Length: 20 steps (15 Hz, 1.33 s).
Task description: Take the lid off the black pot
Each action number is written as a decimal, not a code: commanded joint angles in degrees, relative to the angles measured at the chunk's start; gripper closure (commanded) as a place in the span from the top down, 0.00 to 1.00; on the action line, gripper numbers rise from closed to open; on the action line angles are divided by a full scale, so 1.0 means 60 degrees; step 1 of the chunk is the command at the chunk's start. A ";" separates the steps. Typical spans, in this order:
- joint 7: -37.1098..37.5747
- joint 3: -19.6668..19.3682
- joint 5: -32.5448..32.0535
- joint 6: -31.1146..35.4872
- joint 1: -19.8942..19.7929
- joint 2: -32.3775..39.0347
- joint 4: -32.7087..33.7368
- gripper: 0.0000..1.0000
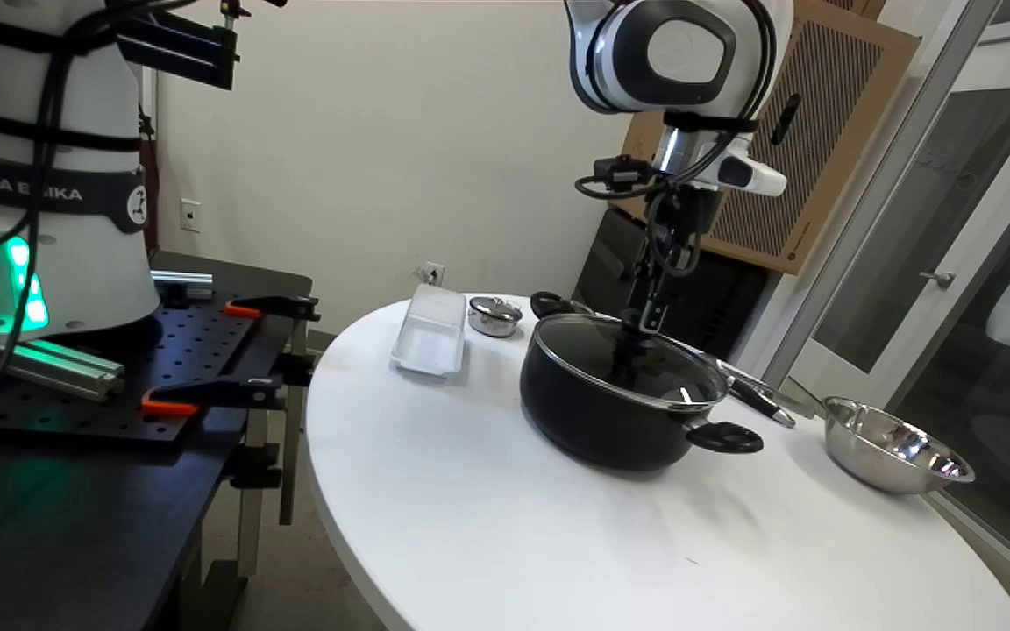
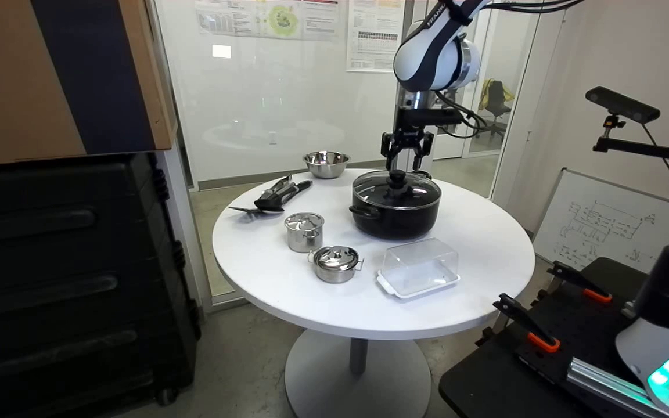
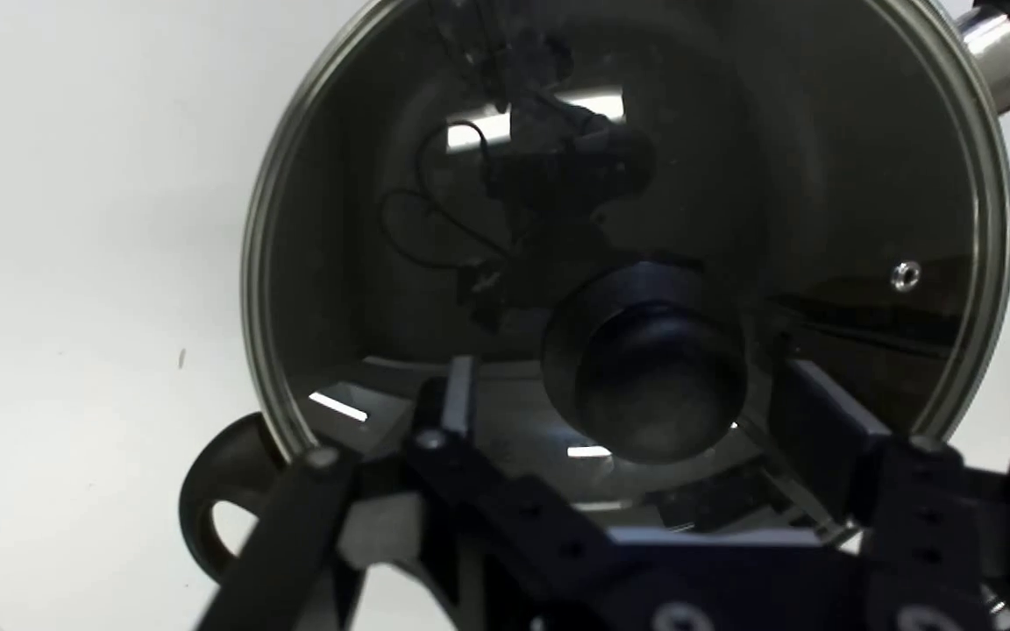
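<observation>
The black pot (image 1: 601, 425) stands upright on the white table, and it also shows in an exterior view (image 2: 403, 223). The clear glass lid (image 1: 579, 350) with its metal rim sits on the pot; in the wrist view the lid (image 3: 365, 254) fills most of the picture. Its black centre knob (image 3: 658, 386) shows between the fingers in the wrist view, and also in an exterior view (image 2: 396, 177). My gripper (image 3: 643, 394) is open, pointing down over the lid with a finger on each side of the knob, holding nothing. It also shows in both exterior views (image 1: 643, 320) (image 2: 404, 164).
A steel bowl (image 1: 886, 451) and black-handled utensils (image 2: 282, 194) lie near the pot. A white container with clear cover (image 2: 418, 278), a small lidded steel pot (image 2: 335, 267) and a taller steel pot (image 2: 304, 233) stand on the table (image 1: 435, 491). Pot handles (image 1: 724, 436) stick out.
</observation>
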 commanded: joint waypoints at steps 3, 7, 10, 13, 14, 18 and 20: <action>-0.0187 -0.0078 0.0256 -0.0267 0.0119 0.0267 0.0378 0.48; -0.0160 -0.0092 0.0231 -0.0316 0.0165 0.0278 0.0405 0.58; -0.0174 -0.0080 0.0280 -0.0385 0.0152 0.0234 0.0403 0.81; -0.0154 -0.0096 0.0276 -0.0373 0.0148 0.0281 0.0457 1.00; -0.0141 -0.0104 0.0271 -0.0369 0.0148 0.0299 0.0475 1.00; -0.0088 -0.0120 0.0264 -0.0386 0.0164 0.0376 0.0540 0.61; -0.0077 -0.0128 0.0238 -0.0371 0.0176 0.0422 0.0549 0.48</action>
